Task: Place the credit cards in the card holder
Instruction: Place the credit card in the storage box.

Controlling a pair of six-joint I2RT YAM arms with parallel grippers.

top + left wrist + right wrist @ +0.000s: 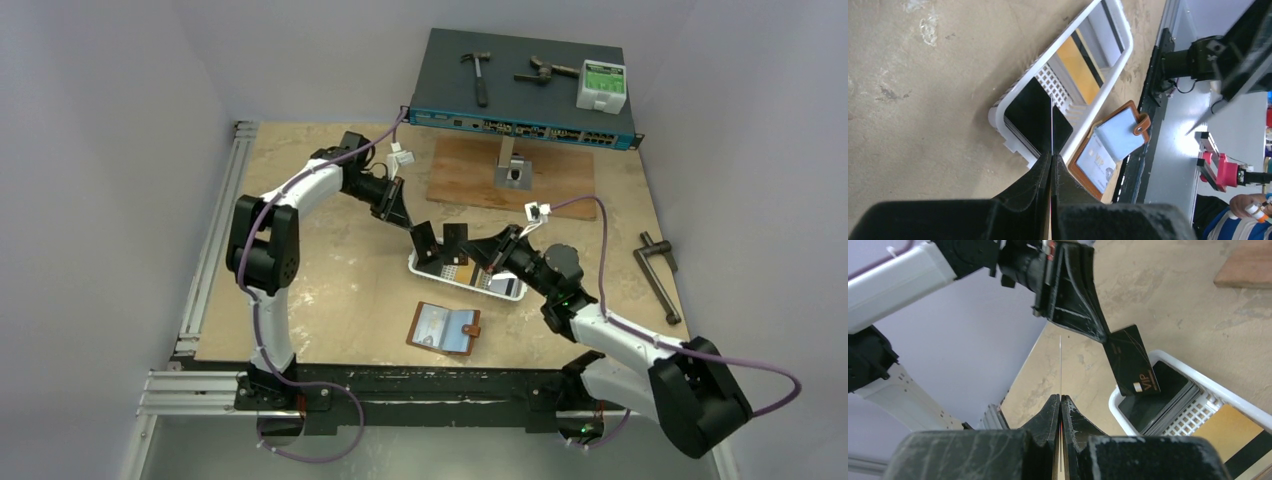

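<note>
Black plastic credit card (1133,362) pinched in left hand (1105,337) above white slotted tray (1129,47); right hand (1060,396) clamps another dark card (456,240) beside it. Brown leather card holder (443,329) open on bench (330,280) near tray.

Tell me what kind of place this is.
Probably a robotics lab test cell: a tabletop boxed in by plain white panels, an aluminium rail bolted along its near edge, and staged practice props such as a network switch with a hammer on it.
</note>
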